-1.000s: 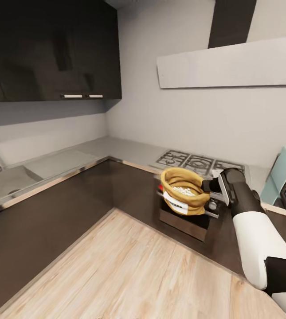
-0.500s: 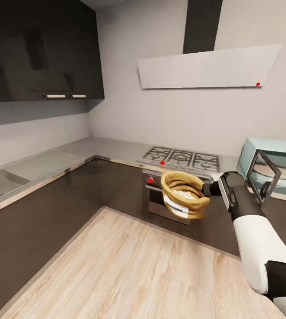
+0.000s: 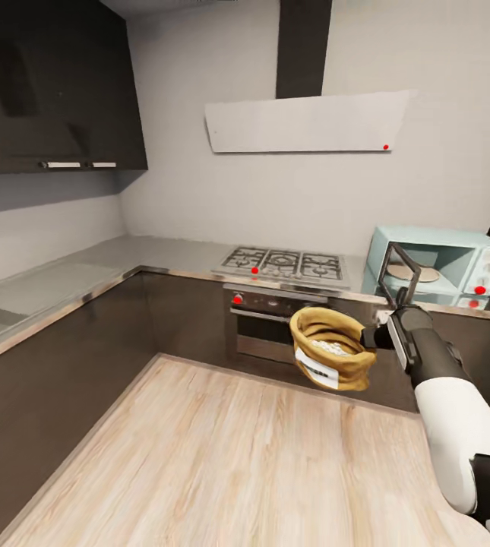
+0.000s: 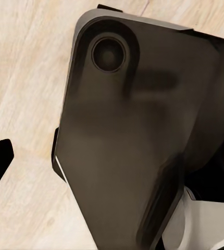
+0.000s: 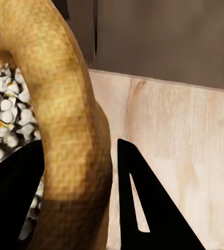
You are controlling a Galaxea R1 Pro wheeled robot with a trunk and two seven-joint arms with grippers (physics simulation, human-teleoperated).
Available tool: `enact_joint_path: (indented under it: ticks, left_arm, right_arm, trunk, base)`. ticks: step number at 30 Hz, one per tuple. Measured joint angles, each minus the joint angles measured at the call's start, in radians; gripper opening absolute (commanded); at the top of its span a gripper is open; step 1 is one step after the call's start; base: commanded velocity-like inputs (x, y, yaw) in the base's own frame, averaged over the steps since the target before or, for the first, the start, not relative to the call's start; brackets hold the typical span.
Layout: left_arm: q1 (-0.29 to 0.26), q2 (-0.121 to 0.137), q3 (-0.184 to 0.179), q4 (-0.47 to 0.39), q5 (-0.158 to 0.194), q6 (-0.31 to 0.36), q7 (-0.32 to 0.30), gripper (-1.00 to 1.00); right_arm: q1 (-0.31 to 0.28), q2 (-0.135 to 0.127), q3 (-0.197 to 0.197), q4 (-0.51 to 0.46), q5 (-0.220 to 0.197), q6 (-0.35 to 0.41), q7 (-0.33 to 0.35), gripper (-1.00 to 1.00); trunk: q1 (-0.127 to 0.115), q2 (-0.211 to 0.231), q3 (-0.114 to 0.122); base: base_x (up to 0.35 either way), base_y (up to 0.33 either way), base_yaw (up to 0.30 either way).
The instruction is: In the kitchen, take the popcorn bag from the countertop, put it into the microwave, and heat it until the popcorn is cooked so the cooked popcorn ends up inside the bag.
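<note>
Tan cloth popcorn bag (image 3: 330,357), upright, rim pinched in right gripper (image 3: 372,338), carried above floor; mint microwave (image 3: 438,266) ahead and up-right, door open. Left gripper: state indeterminable.

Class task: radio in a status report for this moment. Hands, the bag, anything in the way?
Right hand shut on popcorn bag rim, bag in the air over the floor. Left hand state unclear. Microwave door open; no obstacle seen between.

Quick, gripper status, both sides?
Left: cannot be told.
Right gripper: closed on the rolled rim of the popcorn bag, carried above the floor.
</note>
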Motion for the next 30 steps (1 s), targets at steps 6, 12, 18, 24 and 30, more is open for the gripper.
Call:
enact_joint_path:
  ticks: [6, 12, 18, 24, 30]
  left_arm:
    - [0.000, 0.000, -0.001, 0.001, 0.000, 0.000, 0.000, 1.00]
    - [0.000, 0.000, -0.012, 0.002, -0.004, 0.001, 0.000, 1.00]
    - [0.000, 0.000, -0.009, 0.002, -0.003, 0.001, 0.000, 1.00]
    - [0.000, 0.000, -0.006, 0.002, -0.001, 0.001, 0.000, 1.00]
    - [0.000, 0.000, -0.003, 0.002, 0.001, 0.001, 0.000, 1.00]
  right_arm:
    - [0.000, -0.020, 0.000, 0.024, -0.008, 0.000, 0.000, -1.00]
    - [0.000, -0.020, 0.000, 0.025, -0.009, 0.001, 0.000, -1.00]
    - [0.000, -0.022, 0.000, 0.025, -0.009, 0.001, 0.000, -1.00]
    - [0.000, -0.040, 0.000, 0.056, -0.004, 0.001, 0.000, -1.00]
    - [0.000, -0.055, 0.000, 0.061, -0.008, 0.001, 0.000, -1.00]
  trunk:
    - [0.000, 0.000, 0.000]
    - [0.000, 0.000, 0.000]
    - [0.000, 0.000, 0.000]
    - [0.000, 0.000, 0.000]
    - [0.000, 0.000, 0.000]
  base:
    - [-0.249, 0.237, -0.290]
    - [-0.137, 0.108, -0.290]
    - [-0.004, 0.002, -0.290]
    - [0.000, 0.000, -0.290]
    - [0.000, 0.000, -0.290]
